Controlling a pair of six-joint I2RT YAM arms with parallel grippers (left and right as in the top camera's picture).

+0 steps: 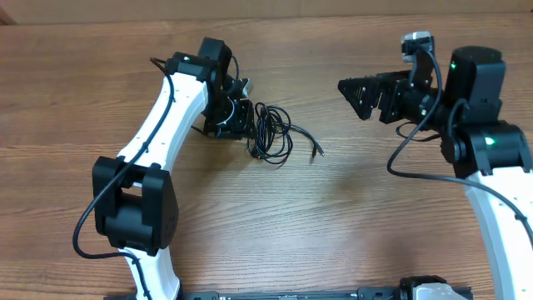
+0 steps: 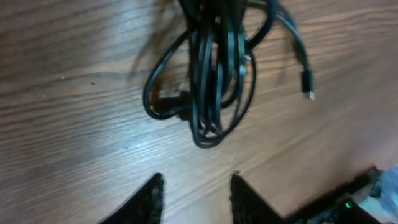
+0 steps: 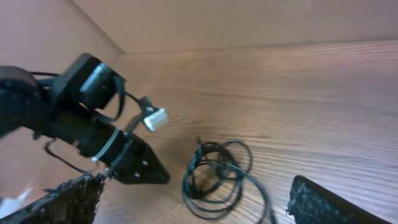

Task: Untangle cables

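The cables (image 1: 271, 133) lie bunched in black loops on the wooden table, with one plug end (image 1: 316, 152) trailing out to the right. My left gripper (image 1: 240, 117) is just left of the bundle. In the left wrist view its fingers (image 2: 198, 182) are open and empty, a little short of the loops (image 2: 211, 74). My right gripper (image 1: 360, 93) is wide open and empty, held above the table well to the right of the cables. In the right wrist view the bundle (image 3: 217, 168) lies between and beyond its spread fingers (image 3: 196, 190).
The bare wooden table (image 1: 350, 217) stretches round the bundle. A light wall or board (image 3: 249, 25) borders its far edge. The left arm's white link and black joint (image 1: 137, 192) stand at the front left, and the right arm's base (image 1: 487, 150) at the right.
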